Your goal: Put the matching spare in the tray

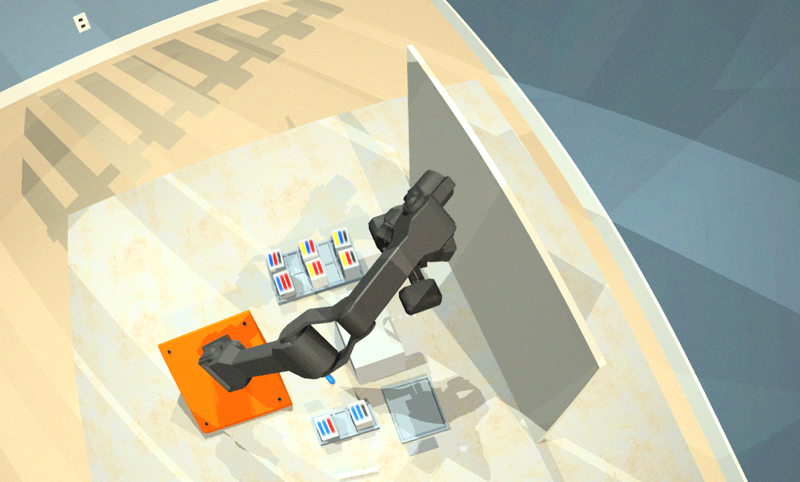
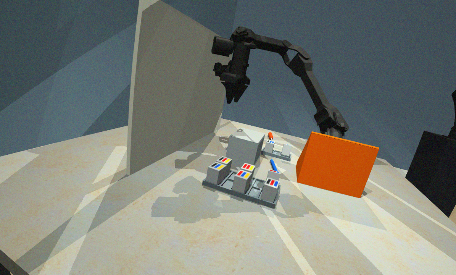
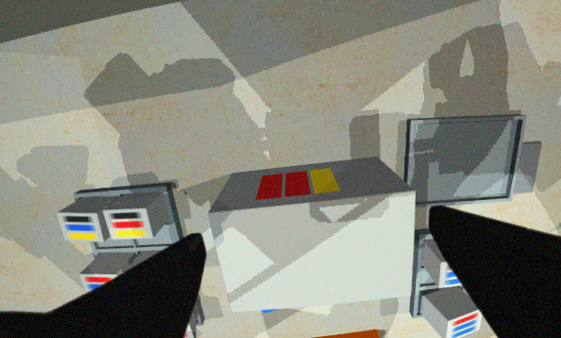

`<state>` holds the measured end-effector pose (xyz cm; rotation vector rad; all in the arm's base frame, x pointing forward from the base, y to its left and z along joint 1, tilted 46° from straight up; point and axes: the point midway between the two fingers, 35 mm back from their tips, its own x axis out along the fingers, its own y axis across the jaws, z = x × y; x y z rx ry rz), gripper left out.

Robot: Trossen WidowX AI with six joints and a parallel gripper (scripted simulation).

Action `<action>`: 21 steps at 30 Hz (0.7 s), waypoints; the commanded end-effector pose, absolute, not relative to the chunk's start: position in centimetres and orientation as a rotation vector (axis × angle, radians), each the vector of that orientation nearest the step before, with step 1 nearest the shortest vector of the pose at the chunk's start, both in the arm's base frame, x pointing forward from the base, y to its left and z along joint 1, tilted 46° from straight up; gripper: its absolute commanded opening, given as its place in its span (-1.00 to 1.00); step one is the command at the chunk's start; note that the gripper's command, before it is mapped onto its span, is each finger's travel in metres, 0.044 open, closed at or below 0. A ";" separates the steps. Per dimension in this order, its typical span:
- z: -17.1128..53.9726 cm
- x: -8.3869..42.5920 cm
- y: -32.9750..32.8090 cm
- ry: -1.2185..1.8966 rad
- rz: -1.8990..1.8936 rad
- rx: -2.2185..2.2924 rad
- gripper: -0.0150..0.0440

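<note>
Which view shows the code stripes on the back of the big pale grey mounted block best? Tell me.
The wrist view: the big pale grey mounted block has its shaded back face toward that camera, showing red, red, yellow stripes. The top view shows only part of the block beneath the arm; the exterior view shows plain grey faces. Neither shows stripes.

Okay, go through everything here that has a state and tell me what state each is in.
Gripper: open, holding nothing, raised above the table.
Mounted unit: upright; red, red, yellow code showing.
Tray: holds no spare.
Six-slot rack: six spares seated.
Small rack: two spares seated.
</note>
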<state>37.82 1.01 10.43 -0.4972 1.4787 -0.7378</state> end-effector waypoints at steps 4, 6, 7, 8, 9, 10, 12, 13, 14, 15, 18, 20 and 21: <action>10.6 37.9 0.9 1.474 -0.748 -0.503 1.00; 10.6 37.9 0.9 1.474 -0.748 -0.503 1.00; 10.6 37.9 0.9 1.474 -0.748 -0.503 1.00; 10.6 37.9 0.9 1.474 -0.748 -0.503 1.00; 10.6 37.9 0.9 1.474 -0.748 -0.503 1.00; 10.6 37.9 0.9 1.474 -0.748 -0.503 1.00; 9.6 37.7 1.6 1.505 -0.693 -0.556 1.00; 8.3 37.5 2.5 1.543 -0.623 -0.623 1.00; 6.8 37.0 3.6 1.585 -0.535 -0.705 1.00; 5.4 36.5 4.7 1.625 -0.445 -0.787 1.00; 1.6 34.8 7.2 1.711 -0.200 -1.001 1.00; -0.8 33.3 8.5 1.755 -0.034 -1.140 1.00; -2.0 32.5 9.2 1.770 0.043 -1.206 1.00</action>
